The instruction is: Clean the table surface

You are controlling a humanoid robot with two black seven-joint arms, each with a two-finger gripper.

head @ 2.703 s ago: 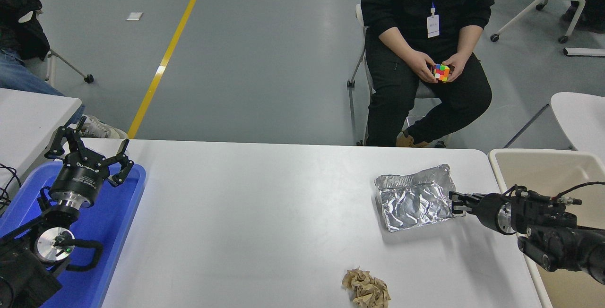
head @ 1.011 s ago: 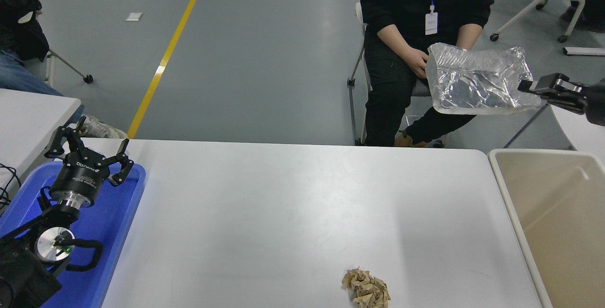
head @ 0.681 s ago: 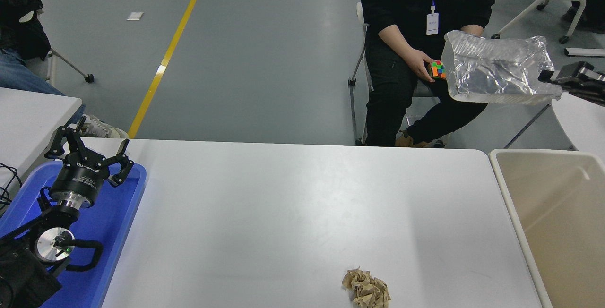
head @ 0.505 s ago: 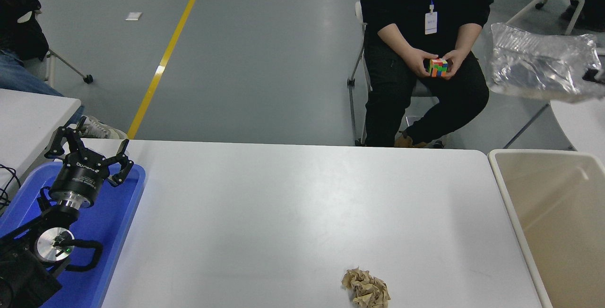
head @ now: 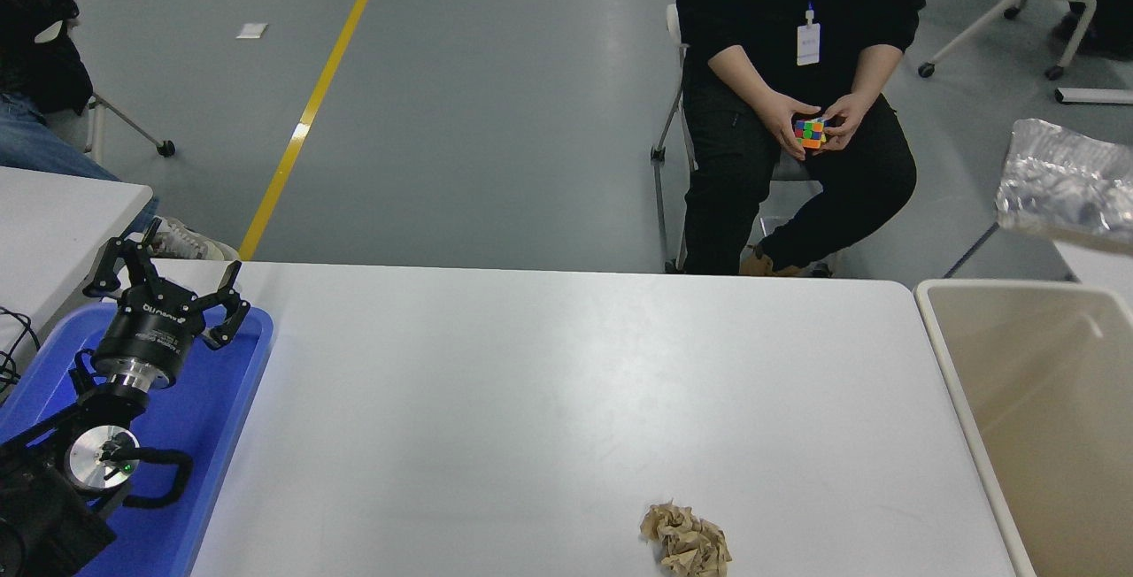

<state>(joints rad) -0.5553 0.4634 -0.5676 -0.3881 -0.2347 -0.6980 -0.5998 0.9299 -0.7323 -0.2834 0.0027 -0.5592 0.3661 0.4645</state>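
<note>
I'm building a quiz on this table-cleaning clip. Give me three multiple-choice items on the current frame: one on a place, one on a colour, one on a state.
1. Where is the crumpled paper ball?
A. In the bin
B. On the table, near edge
C. In the tray

2. What colour is the tray under the left end effector?
A. Blue
B. Red
C. Green

3. What is the state of the foil bag?
A. Flat on the table
B. Lying in the tray
C. In the air above the bin

Key: 1 B, the ball sits on the table by its near edge. 2 A, the tray is blue. 3 C, the bag shows at the right edge above the bin, touching nothing seen.
</note>
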